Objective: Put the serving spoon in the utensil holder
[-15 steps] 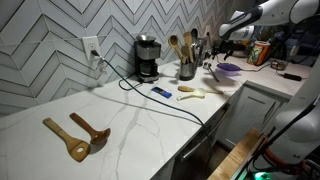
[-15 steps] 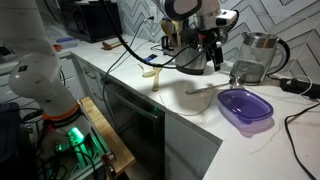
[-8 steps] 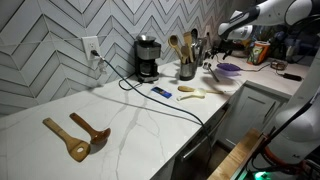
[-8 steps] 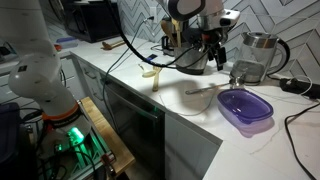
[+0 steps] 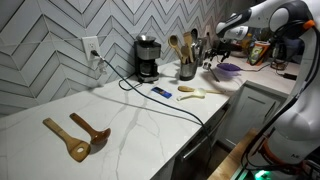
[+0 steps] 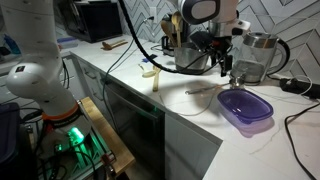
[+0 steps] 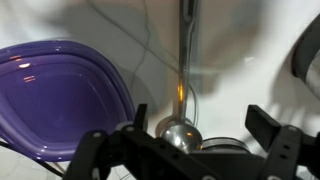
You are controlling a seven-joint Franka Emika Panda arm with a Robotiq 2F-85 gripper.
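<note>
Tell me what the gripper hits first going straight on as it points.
Probably the serving spoon: in the wrist view its scoop lies between the gripper's open fingers, on the counter beside the purple bowl. Depth is unclear.

utensil holder [image 5: 186, 70] beside coffee maker [image 5: 147, 58], serving spoon [image 7: 184, 85] on counter [image 7: 250, 55] beside bowl [image 7: 60, 90]

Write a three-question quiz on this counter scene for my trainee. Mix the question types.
1. True or false: the serving spoon lies on the counter beside the purple bowl.
2. What stands in the utensil holder? A) wooden utensils B) knives C) nothing
3. Fill in: in the wrist view, the gripper hovers over the spoon with its fingers ___.
Key: 1 true; 2 A; 3 open.
</note>
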